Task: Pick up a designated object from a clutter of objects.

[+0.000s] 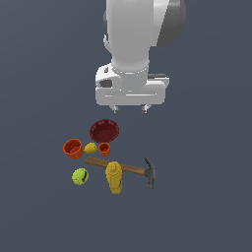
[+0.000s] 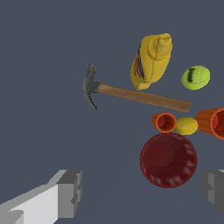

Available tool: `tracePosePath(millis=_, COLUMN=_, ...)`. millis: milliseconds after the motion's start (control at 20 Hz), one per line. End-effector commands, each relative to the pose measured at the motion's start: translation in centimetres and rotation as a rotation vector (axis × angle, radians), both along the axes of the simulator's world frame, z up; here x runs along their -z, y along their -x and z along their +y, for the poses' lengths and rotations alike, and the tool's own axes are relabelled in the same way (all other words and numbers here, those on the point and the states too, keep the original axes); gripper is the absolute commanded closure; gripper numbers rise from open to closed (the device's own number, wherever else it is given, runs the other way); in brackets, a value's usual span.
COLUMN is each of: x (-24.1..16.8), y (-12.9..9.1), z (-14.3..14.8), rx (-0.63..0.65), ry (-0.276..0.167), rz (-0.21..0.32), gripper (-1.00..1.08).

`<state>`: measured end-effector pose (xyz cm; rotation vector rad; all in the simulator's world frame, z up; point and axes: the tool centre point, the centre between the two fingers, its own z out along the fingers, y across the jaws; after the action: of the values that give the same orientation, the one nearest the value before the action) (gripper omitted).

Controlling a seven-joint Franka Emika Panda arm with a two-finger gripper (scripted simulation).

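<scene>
No writing can be read anywhere. The mustard bottle [image 2: 151, 61] carries a label patch with red and blue stripes on its side in the wrist view, but the print is too blurred to make out a brand.

The tennis ball [image 1: 80, 176] lies on the dark floor at the edge of the clutter toward the exterior view's left, standing free with nothing touching it. Its dark curved seam mark shows in both views [image 2: 195, 77]. It sits just beside the wooden end of the hammer [image 1: 123, 168] handle and near the mustard bottle, with the larger orange cup [image 1: 73, 147] behind it.

The gripper [image 1: 130, 109] hangs well above the floor with its jaws spread wide and nothing between them; in the wrist view the two fingers [image 2: 70, 194] appear far apart at the picture's edges. It stands above and behind the dark red bowl [image 1: 104, 131], so the ball lies well apart from it, on the far side of the cups and the lemon [image 1: 90, 148], lower and toward the exterior view's left.

The small orange cup [image 1: 104, 148] sits just beside the lemon and the bowl's rim. In the wrist view the larger cup [image 2: 213, 122] and one finger are cut off by the frame edge. The bottle hides a stretch of the hammer handle in the exterior view, and the upper arm runs out of frame.
</scene>
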<state>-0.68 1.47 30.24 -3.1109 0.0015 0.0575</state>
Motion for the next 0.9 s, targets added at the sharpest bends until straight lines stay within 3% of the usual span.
tracePosePath(millis=0, x=0.0, y=0.0, z=0.0, rx=0.0, ry=0.0, rz=0.0, gripper=-0.92)
tracePosePath(millis=850, x=-1.0, y=-0.8, z=0.1, rx=-0.043, ry=0.001, rz=-0.032, gripper=-0.92)
